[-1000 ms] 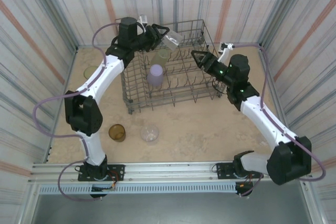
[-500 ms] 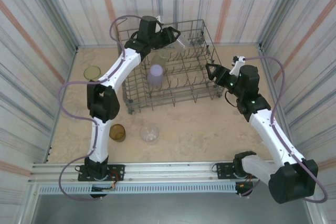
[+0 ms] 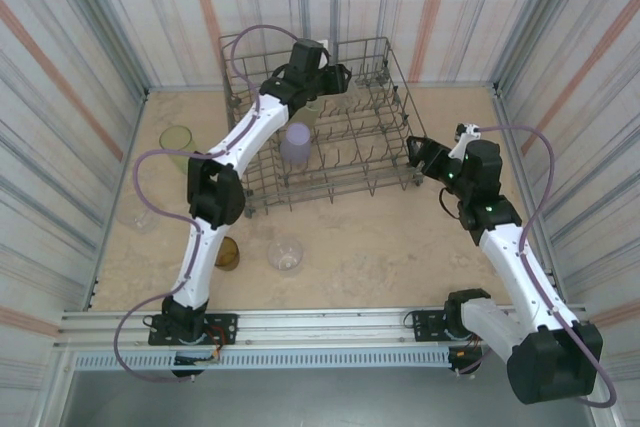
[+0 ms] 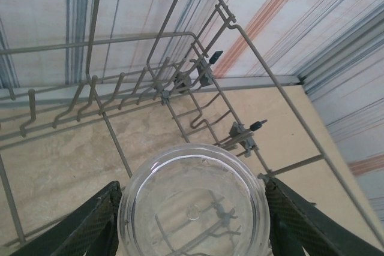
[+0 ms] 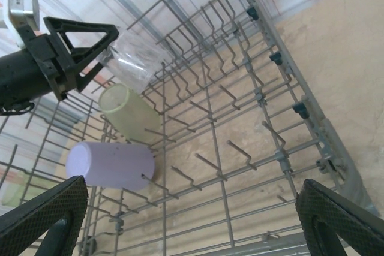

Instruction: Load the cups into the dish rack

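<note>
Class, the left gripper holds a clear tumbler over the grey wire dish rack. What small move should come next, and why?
Probably lower the clear colourless plastic tumbler straight down onto the bare tines, then open. The left gripper grips it in the air inside the grey wire dish rack, not resting on anything, with free tines below and the pale yellow-green tumbler racked beside it.

The left arm (image 3: 240,137) reaches over the rack (image 3: 395,67), left gripper (image 3: 337,77) clamping a clear cup (image 4: 193,211) between 2 fingers. The right arm (image 3: 510,247) bends beside the rack's right end, right gripper (image 3: 415,151) spread wide.
</note>
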Controlling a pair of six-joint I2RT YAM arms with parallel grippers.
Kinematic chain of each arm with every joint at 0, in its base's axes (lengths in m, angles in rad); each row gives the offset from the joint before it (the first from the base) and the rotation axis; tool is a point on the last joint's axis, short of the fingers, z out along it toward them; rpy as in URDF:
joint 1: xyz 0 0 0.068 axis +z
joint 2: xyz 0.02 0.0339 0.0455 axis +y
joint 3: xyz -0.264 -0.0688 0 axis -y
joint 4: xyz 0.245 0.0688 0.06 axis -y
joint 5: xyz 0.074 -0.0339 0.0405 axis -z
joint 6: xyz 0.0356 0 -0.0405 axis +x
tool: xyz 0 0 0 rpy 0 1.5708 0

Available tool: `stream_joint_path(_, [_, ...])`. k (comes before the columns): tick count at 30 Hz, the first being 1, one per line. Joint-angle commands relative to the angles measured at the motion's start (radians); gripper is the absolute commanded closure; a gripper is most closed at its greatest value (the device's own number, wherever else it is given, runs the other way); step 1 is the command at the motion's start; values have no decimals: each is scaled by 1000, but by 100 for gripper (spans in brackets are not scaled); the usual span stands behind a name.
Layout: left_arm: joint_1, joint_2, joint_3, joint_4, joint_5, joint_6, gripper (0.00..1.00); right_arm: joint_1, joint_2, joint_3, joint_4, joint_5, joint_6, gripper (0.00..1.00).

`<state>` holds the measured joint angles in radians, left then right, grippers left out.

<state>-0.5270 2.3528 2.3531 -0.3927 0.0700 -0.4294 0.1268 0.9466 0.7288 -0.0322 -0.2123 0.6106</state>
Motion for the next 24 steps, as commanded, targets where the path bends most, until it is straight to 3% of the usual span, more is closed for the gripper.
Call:
stream_joint_path(1, [-13, 23, 53, -24, -95, 100, 76, -15, -21, -8, -9, 2, -35, 7])
stream_joint_path(11, [-14, 54, 66, -24, -163, 173, 77, -31, -28, -17, -11, -7, -41, 7])
stream_joint_path(24, [-7, 123, 101, 13, -122, 220, 76, -56, -35, -27, -12, -23, -44, 7])
